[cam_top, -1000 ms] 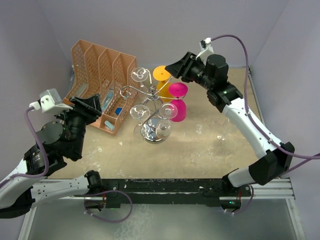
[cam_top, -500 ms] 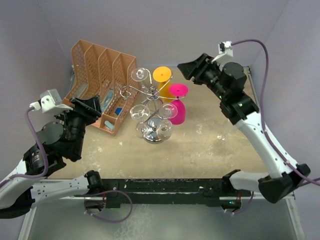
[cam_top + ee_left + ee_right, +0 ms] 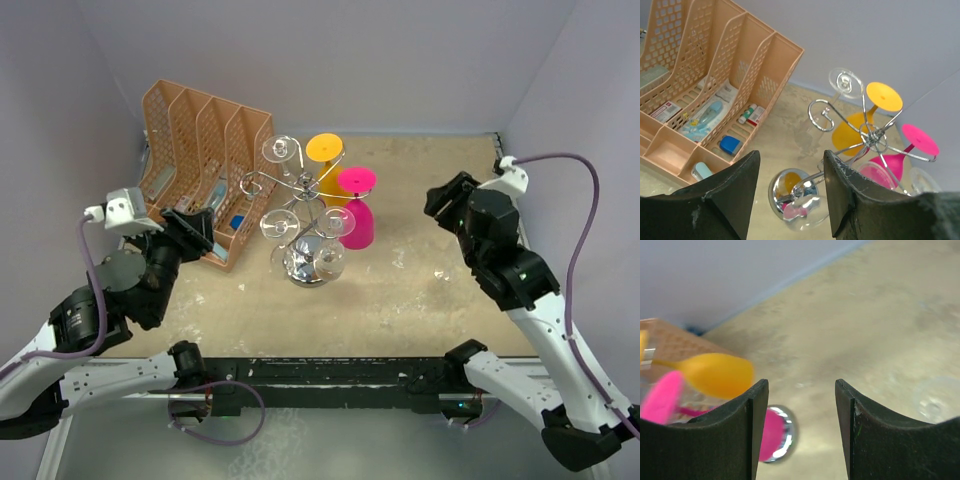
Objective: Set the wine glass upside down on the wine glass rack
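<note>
The chrome wine glass rack [image 3: 303, 188] stands mid-table on its round shiny base [image 3: 781, 185]. Several wine glasses hang upside down from its scroll arms: a pink one [image 3: 357, 222], an orange one [image 3: 324, 149] and clear ones [image 3: 281, 150]. In the left wrist view the pink glass [image 3: 886, 168] and the orange glass [image 3: 849, 134] hang side by side. My left gripper [image 3: 196, 231] is left of the rack, open and empty, and faces it [image 3: 791, 155]. My right gripper [image 3: 441, 199] is well right of the rack, open and empty [image 3: 801, 385], apart from every glass.
An orange plastic file organizer [image 3: 196, 148] with small items in its trays stands at the back left, close to the left gripper. Purple walls close the back and both sides. The arms' base rail [image 3: 330, 380] runs along the near edge.
The right arm has drawn back from the pink and orange glasses toward the right and near side, its jaws spreading wider. The left gripper has shifted slightly rightward.
</note>
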